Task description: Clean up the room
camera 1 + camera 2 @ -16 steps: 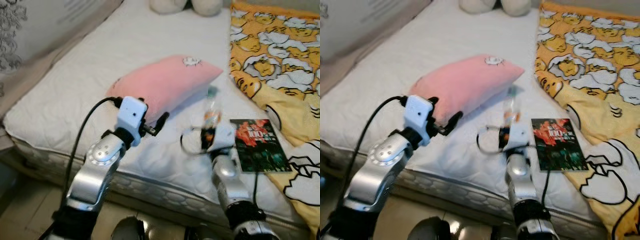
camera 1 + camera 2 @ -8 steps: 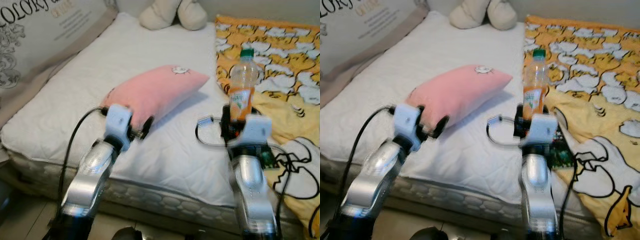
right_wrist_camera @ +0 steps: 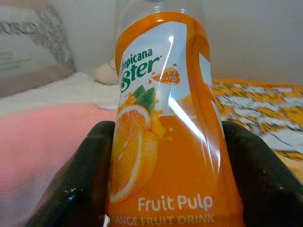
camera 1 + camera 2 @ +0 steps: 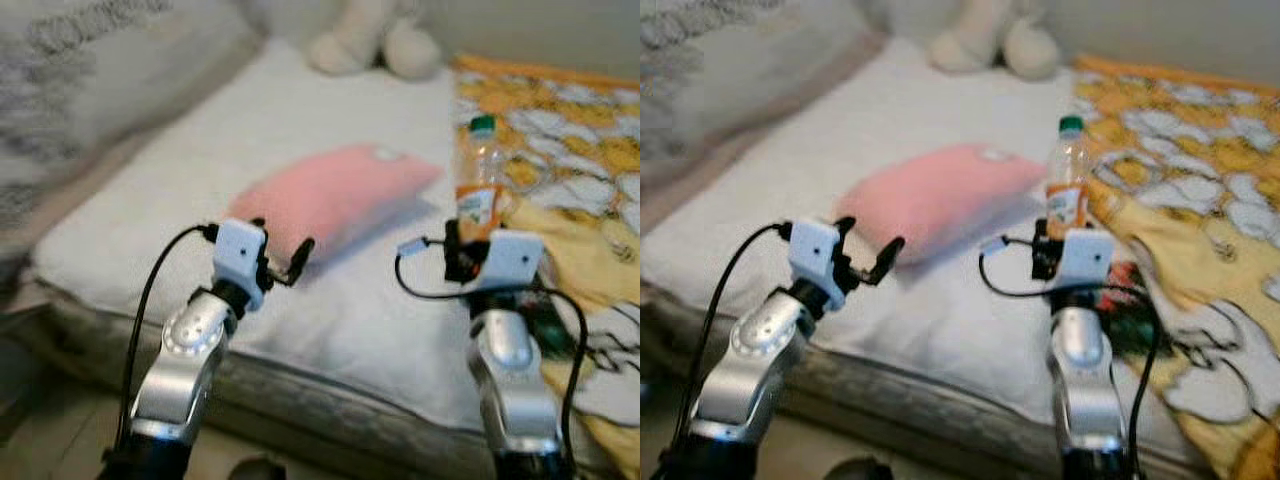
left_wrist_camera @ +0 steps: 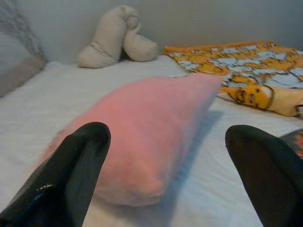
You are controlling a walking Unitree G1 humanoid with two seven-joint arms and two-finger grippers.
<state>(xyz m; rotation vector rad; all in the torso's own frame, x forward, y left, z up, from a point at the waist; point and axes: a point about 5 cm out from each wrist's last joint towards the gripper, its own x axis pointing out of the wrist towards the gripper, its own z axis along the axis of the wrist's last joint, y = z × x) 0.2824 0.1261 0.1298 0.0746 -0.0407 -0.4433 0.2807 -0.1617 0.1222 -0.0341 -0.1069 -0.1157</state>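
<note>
White-quilted bed (image 4: 300, 130), carrying: pink pillow (image 4: 335, 195), long axis slanting away, just ahead of spread left end effector (image 4: 283, 266); orange drink bottle (image 4: 479, 180), upright, pinched in right end effector (image 4: 462, 252) above bed's edge.

Head eyes overlook the bed (image 4: 330, 330); wrist cameras sit close.
</note>
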